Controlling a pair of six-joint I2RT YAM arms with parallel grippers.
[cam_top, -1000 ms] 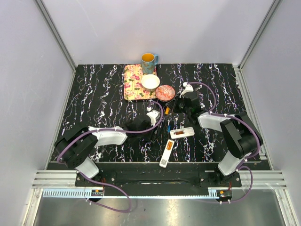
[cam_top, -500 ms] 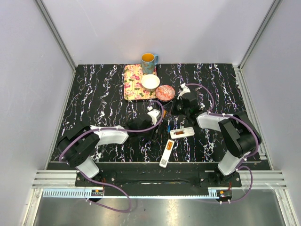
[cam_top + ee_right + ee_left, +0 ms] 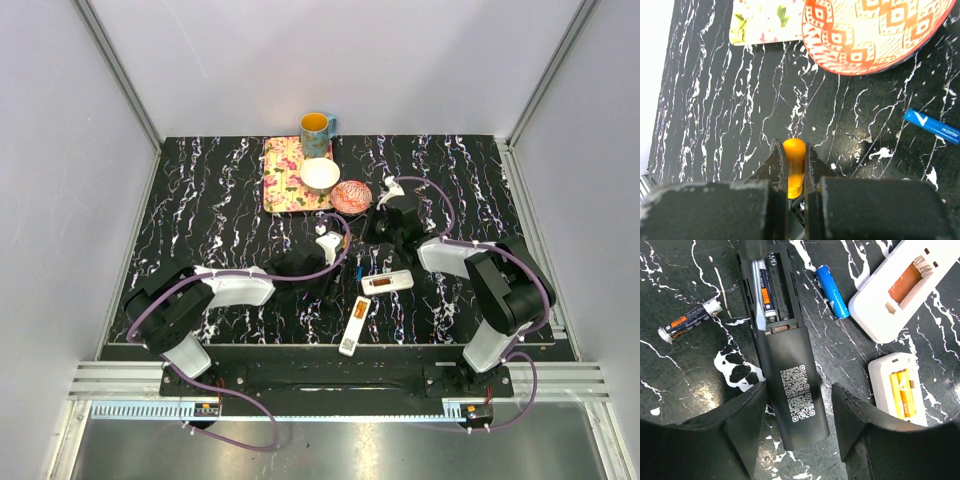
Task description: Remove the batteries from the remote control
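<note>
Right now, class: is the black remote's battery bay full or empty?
Half full. The black remote has its bay open: one battery sits beside a bare slot, spring showing.

HUATAI on blue battery [image 3: 932, 127]; QR codes on remote [image 3: 790, 365].

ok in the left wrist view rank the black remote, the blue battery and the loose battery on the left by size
1. black remote, clearly largest
2. blue battery and loose orange-labelled battery: they look about alike, too close to rank
</note>
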